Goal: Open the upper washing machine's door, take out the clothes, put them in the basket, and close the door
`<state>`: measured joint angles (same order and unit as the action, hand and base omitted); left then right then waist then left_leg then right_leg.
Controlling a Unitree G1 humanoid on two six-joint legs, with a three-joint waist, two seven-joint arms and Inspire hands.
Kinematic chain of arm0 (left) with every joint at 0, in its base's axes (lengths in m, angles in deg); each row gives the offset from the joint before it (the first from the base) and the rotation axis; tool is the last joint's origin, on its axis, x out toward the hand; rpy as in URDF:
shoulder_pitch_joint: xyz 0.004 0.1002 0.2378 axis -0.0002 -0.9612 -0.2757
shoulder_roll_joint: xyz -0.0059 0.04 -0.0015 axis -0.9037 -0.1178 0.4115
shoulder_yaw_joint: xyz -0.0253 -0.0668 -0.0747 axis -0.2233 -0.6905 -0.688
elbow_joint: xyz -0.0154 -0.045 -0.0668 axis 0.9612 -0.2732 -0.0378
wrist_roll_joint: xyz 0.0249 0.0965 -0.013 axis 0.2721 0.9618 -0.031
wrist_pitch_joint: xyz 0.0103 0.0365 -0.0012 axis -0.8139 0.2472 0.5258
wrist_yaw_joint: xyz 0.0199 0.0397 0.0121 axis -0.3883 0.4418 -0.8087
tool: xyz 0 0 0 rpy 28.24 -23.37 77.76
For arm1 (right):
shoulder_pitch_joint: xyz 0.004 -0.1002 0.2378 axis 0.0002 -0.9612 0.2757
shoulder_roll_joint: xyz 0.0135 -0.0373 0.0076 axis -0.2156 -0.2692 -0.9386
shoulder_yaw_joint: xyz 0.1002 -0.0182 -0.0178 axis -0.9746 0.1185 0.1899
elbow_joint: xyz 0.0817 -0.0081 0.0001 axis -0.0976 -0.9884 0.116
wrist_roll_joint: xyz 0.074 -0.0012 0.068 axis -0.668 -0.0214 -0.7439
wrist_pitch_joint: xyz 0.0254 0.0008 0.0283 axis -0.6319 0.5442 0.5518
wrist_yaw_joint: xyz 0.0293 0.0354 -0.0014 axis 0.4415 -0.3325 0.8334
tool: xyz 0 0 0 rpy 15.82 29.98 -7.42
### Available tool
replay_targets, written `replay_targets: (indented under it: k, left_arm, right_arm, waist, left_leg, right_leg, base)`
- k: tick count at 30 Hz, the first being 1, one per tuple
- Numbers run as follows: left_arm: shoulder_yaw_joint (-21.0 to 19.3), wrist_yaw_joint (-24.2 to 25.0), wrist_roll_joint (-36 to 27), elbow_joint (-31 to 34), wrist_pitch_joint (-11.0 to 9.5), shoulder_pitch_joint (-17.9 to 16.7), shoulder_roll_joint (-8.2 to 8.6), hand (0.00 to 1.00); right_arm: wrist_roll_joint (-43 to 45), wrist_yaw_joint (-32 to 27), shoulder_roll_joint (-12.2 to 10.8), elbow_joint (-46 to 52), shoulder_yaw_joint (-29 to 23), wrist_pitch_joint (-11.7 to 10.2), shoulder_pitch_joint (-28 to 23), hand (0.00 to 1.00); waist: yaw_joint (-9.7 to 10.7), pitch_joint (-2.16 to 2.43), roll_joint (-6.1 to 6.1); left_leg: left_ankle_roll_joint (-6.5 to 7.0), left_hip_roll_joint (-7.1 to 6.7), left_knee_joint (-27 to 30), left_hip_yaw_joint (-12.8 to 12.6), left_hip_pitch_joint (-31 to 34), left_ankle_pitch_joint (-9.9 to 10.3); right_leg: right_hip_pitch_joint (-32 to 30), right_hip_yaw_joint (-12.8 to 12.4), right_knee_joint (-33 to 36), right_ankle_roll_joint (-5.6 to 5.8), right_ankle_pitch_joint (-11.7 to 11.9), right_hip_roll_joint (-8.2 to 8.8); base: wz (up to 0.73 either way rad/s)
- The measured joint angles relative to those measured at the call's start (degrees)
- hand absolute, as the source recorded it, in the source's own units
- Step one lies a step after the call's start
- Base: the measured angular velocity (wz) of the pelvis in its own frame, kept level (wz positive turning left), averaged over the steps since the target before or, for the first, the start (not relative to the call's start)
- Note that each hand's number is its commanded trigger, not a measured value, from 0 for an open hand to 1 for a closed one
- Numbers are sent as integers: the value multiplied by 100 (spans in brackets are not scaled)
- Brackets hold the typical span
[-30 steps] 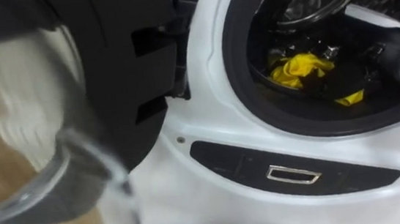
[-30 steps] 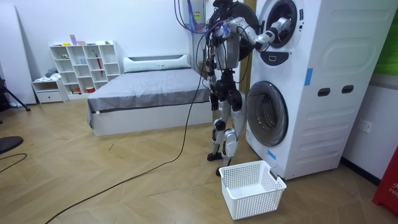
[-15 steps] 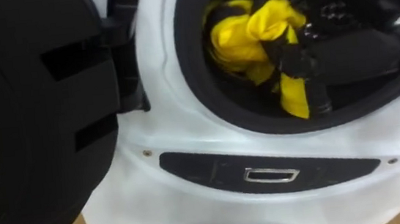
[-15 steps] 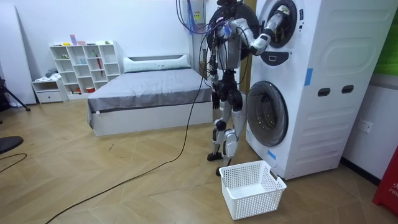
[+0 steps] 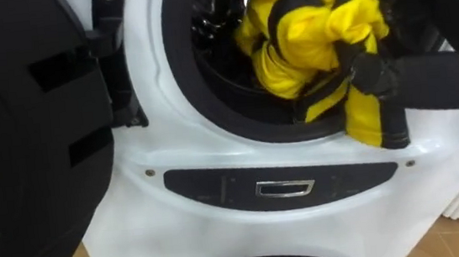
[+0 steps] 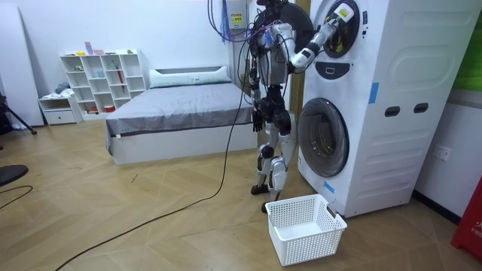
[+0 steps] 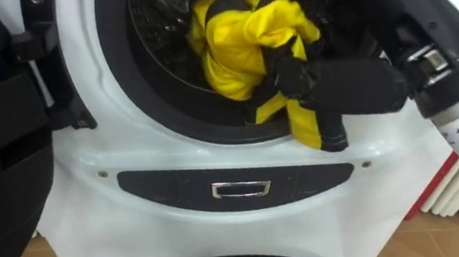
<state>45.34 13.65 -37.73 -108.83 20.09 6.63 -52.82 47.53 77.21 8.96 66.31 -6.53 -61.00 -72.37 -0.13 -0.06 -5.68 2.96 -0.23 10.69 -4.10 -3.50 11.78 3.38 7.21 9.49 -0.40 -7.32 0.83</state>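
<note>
A yellow and black garment (image 7: pixel 242 43) bulges out of the upper washing machine's round drum opening (image 7: pixel 147 103), and a strip of it hangs over the lower rim. My right hand (image 7: pixel 348 83) comes in from the right and is shut on the garment at the opening's front edge. In the left eye view the same garment (image 5: pixel 305 41) sits bunched in that hand (image 5: pixel 376 72). The room view has me standing upright in front of the stacked machines, right arm raised to the upper drum (image 6: pixel 339 19).
The upper machine's dark door (image 5: pixel 36 139) stands swung open at my left. Below the opening is a dark panel with a metal handle (image 5: pixel 284 189). A white laundry basket (image 6: pixel 301 226) sits on the floor by my feet, before the lower machine (image 6: pixel 324 135).
The garment has come from deep inside the drum to the opening's rim, held in my right hand. The eye view has shifted toward the opening.
</note>
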Motion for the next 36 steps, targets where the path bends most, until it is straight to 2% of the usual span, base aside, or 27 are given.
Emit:
replay_targets:
  k: [8,11,15,17,22,24,26,28,30,33,36]
  left_arm:
    - [-39,51,156,4,-42,-58,9,0]
    - [-74,55,158,0,-114,-146,13,0]
    - [-271,63,158,-32,-121,-238,15,0]
    - [-271,51,171,-62,-121,-231,24,0]
    - [-245,52,345,-18,-130,-199,34,0]
    - [-263,49,401,-3,-130,-172,30,0]
    - [-273,44,420,-3,-130,-113,30,0]
    - [-314,25,419,-5,-137,-37,27,0]
    - [-311,-1,419,-5,-140,56,22,0]
    - [-306,-7,419,-4,-149,139,17,0]
    - [-234,13,420,0,-146,241,-17,0]
  right_arm:
    - [-974,-153,-21,1,-315,-137,-226,100]
    - [-1272,-177,-20,1,-693,-251,-314,100]
    - [-1882,-189,-21,5,-1377,-357,-863,100]
    - [-2000,-192,-20,-52,-1449,-359,-970,100]
    - [-2027,-184,-20,-472,-1598,-362,-987,100]
    - [-2051,-178,-24,-501,-1734,-362,-1149,100]
    - [-2053,-172,-61,-557,-1891,-362,-1304,100]
    - [-2051,-175,-168,-682,-2059,-358,-1454,100]
    - [-2025,-214,-268,-929,-2154,-356,-1604,100]
    - [-2003,-252,-335,-1119,-2184,-309,-1820,100]
    - [-1831,-241,-361,-1363,-2185,-261,-1851,100]
  waist:
    - [8,5,26]
    - [176,9,31]
    - [374,37,36]
    - [506,46,75]
    - [698,37,214]
    - [833,41,179]
    - [849,33,214]
    - [953,20,197]
    - [1076,14,190]
    - [1117,11,233]
    - [1223,-3,276]
  left_leg:
    - [-5,23,-10,-45,-17,3]
    - [-8,26,-9,-35,-12,5]
    - [-22,41,5,-51,-18,16]
    - [-31,62,3,-128,-32,44]
    - [-43,124,13,-436,-130,126]
    - [-40,144,22,-544,-122,141]
    - [-54,170,6,-678,-122,151]
    - [-61,184,-1,-752,-113,156]
    - [-86,222,-16,-933,-142,174]
    - [-141,292,-43,-1192,-224,212]
    - [-200,376,-77,-1581,-331,233]
  right_leg:
    - [-23,-21,26,-2,1,-18]
    - [-14,-22,18,-1,1,-26]
    - [-34,-77,22,-2,1,-40]
    - [-50,-140,22,-6,4,-62]
    - [-62,-454,40,-34,21,-136]
    - [-118,-495,55,-35,21,-146]
    - [-196,-638,106,-42,25,-189]
    - [-244,-722,122,-49,30,-200]
    - [-341,-900,136,-65,40,-264]
    - [-408,-1162,139,-94,61,-337]
    - [-465,-1507,154,-139,93,-473]
  base:
    - [-2]
    - [3]
    - [-6]
    - [-21]
    - [-32]
    - [-21]
    - [-36]
    - [-26]
    - [-41]
    - [-55]
    - [-57]
